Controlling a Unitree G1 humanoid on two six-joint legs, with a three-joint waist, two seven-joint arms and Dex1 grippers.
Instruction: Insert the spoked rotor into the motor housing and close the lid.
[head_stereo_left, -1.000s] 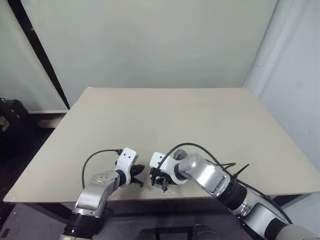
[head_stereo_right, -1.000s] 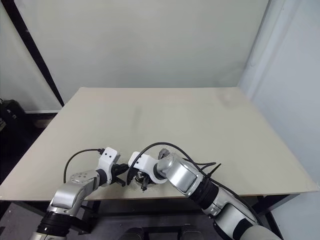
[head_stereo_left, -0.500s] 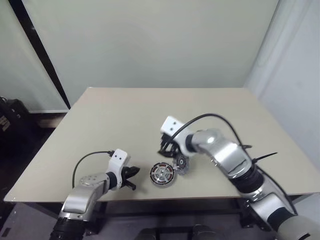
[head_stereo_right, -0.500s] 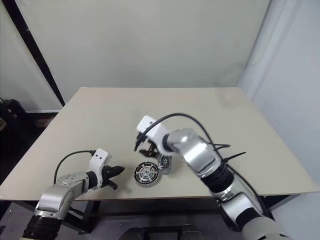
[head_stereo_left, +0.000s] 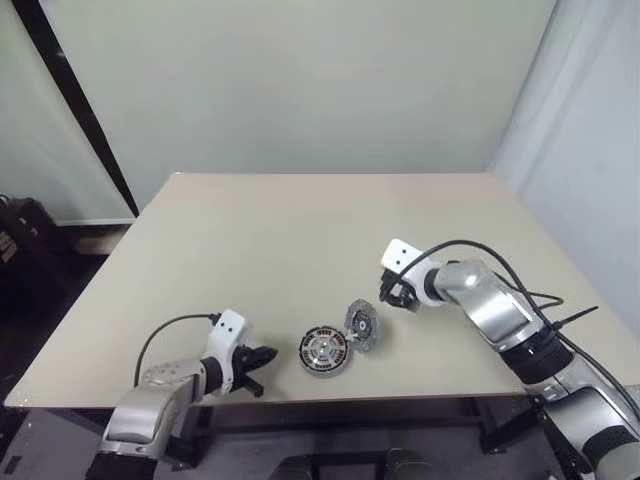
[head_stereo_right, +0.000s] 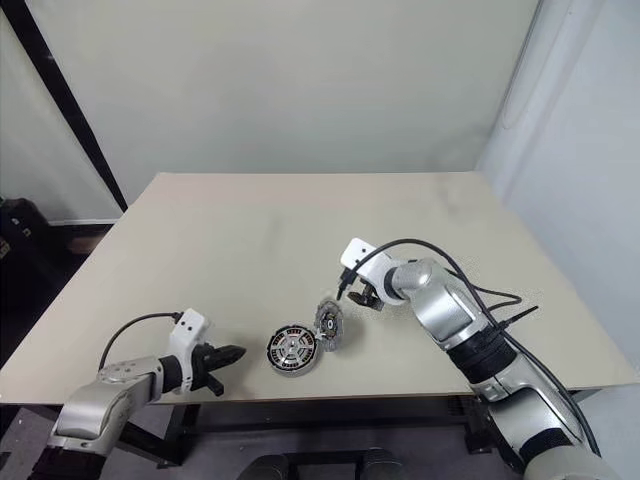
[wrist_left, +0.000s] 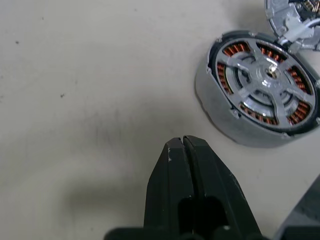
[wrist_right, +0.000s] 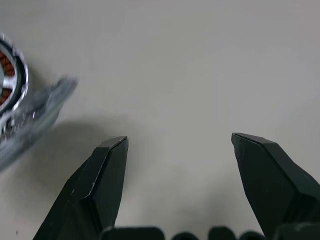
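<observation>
The motor housing (head_stereo_left: 325, 350) lies flat near the table's front edge, copper windings showing in a ring. The spoked rotor (wrist_left: 248, 88) sits inside it, pale spokes crossing over the windings. The lid (head_stereo_left: 361, 326) stands tilted on edge, leaning against the housing's right side. My left gripper (head_stereo_left: 268, 354) is shut and empty, low over the table a little left of the housing, its tip (wrist_left: 182, 142) pointing toward it. My right gripper (head_stereo_left: 392, 297) hovers open to the right of the lid, apart from it, with nothing between its fingers (wrist_right: 107, 167).
The beige table (head_stereo_left: 300, 230) stretches away behind the parts, with bare room on every side. Its front edge runs just below the housing and my left gripper. A pale wall stands behind.
My right gripper opened, let go of the rotor and swung away right, leaving the lid propped against the housing. My left gripper drew back a little to the left.
</observation>
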